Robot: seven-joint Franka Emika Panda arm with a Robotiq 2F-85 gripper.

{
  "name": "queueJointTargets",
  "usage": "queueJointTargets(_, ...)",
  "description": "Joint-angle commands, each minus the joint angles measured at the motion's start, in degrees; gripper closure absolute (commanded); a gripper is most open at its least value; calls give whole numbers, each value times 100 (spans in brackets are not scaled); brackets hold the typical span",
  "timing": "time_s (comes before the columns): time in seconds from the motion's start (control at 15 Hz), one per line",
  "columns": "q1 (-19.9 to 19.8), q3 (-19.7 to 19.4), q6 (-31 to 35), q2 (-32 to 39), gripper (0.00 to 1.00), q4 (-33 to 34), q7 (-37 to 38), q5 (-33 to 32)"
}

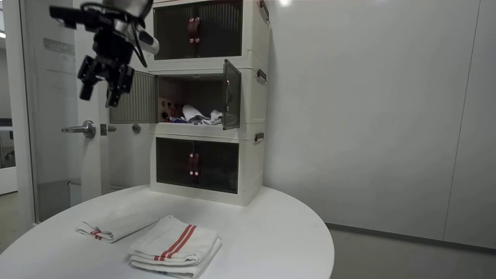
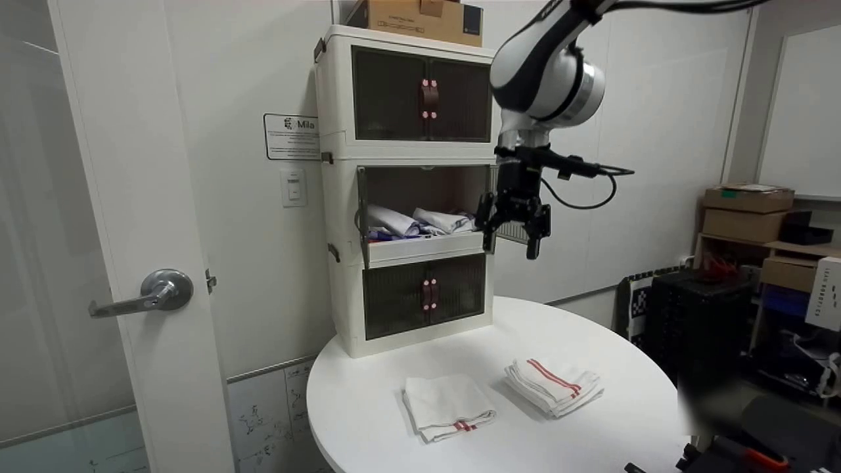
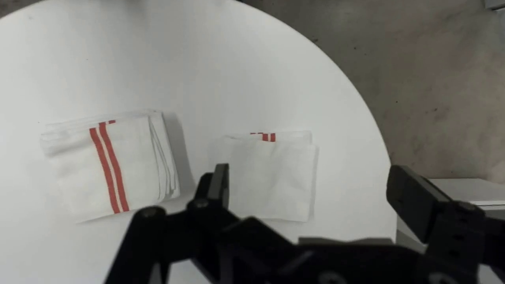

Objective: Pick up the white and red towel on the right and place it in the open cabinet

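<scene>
The white and red towel (image 1: pixel 201 236) lies folded on the round table, red stripes up. It also shows in an exterior view (image 2: pixel 552 387) and at left in the wrist view (image 3: pixel 136 169). The open cabinet (image 1: pixel 186 128), the middle unit of the white stack, has both tinted doors swung out; it also shows in an exterior view (image 2: pixel 427 247). Folded cloths (image 1: pixel 193 113) lie inside it. My gripper (image 1: pixel 99 97) is open and empty, high above the table and apart from both towels. It also shows in an exterior view (image 2: pixel 510 247) and in the wrist view (image 3: pixel 309 177).
A flatter white cloth (image 2: pixel 443 401) with a small red mark lies beside the towel; it also shows between the fingers in the wrist view (image 3: pixel 272 181). The cabinet's open door panel (image 1: pixel 231 97) juts forward. The round table (image 1: pixel 279 236) bears the stack. A room door (image 2: pixel 151 263) stands nearby.
</scene>
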Motion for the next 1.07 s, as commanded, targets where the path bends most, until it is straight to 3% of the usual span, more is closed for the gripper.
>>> queueJointTargets(0.0,-106,-41,465,1491,0,801,-5,117)
queueJointTargets(0.27,-164,66,926,3018,0,1673,12,224)
queueJointTargets(0.73,100,219,1550,5478,0,3339,480,33)
queueJointTargets(1.0,279,179,2044,6207,0,4009,774,-32)
